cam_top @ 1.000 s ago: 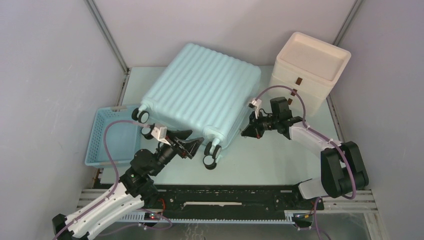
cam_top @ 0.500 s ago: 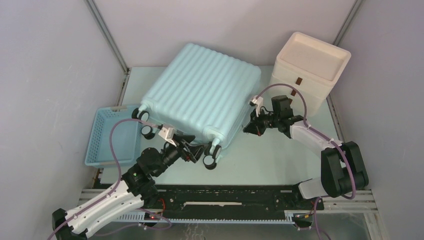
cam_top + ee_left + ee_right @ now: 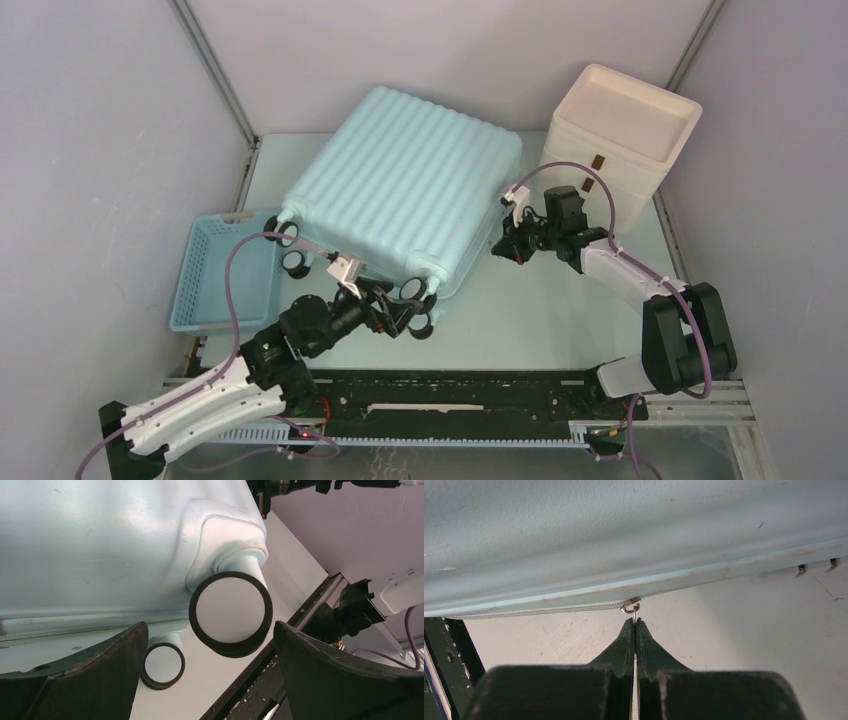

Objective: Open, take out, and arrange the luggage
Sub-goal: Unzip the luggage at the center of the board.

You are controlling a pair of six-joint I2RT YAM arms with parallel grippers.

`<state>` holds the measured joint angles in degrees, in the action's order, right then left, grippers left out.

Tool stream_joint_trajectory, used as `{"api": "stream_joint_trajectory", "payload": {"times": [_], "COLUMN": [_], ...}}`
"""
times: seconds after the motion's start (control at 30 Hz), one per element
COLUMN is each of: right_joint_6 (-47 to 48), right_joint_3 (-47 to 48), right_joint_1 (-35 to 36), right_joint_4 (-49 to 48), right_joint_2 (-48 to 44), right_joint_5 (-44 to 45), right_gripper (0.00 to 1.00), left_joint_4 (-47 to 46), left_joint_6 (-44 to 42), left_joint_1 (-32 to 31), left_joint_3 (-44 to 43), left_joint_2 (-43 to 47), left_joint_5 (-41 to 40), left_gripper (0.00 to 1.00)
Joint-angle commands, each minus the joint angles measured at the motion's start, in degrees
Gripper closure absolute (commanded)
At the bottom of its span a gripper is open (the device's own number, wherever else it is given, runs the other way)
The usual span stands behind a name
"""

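Jaws of the left gripper (image 3: 209, 627) stand released either side of a near wheel (image 3: 231, 614) of the luggage (image 3: 405, 195), lying shut on the bench (image 3: 540, 310). Right gripper (image 3: 634, 622) jaws clench its zip pull (image 3: 633, 606), tab mostly hidden between them.

Most of zip pull (image 3: 634, 614) hidden between right gripper (image 3: 634, 630) fingertips; too small to be resolved in top view. In both wrist views suitcase (image 3: 100, 545) is cropped. Far wheel (image 3: 162, 665) partly covered by a finger (image 3: 100, 665) of left gripper (image 3: 210, 627).

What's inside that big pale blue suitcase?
Its contents are hidden: the suitcase lies shut, showing only its ribbed shell, wheels and zip line. The right arm's jaws pinch the zip pull.
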<state>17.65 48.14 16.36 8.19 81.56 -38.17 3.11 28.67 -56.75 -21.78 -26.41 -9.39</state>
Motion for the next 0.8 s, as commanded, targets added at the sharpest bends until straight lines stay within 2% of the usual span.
{"api": "stream_joint_trajectory", "payload": {"times": [0.0,0.17,0.3,0.63,0.77], "right_joint_6": [0.9,0.7,0.3,-0.3,-0.4], "right_joint_3": [2.3,2.3,2.3,2.3,2.3], "right_joint_1": [-2.0,-2.1,-2.3,-2.8,-3.0], "right_joint_4": [-2.5,-3.0,-3.3,-3.3,-3.3], "right_joint_2": [-0.3,-0.4,-0.4,-0.2,-0.3], "right_joint_5": [5.0,5.3,5.6,4.7,4.4], "right_gripper": [1.0,1.0,1.0,1.0,1.0], "left_joint_4": [1.4,2.7,2.8,7.8,13.1], "left_joint_6": [2.0,4.1,4.9,7.0,7.9], "left_joint_1": [-0.5,-0.5,-1.0,-8.2,-10.7], "left_joint_3": [-4.0,-5.2,-6.7,-15.9,-21.2], "left_joint_2": [2.4,3.7,0.3,-11.7,-17.6], "left_joint_5": [-3.8,-3.7,-3.2,-12.3,-17.1], "left_gripper": [0.0,0.0,0.0,0.0,0.01]}}
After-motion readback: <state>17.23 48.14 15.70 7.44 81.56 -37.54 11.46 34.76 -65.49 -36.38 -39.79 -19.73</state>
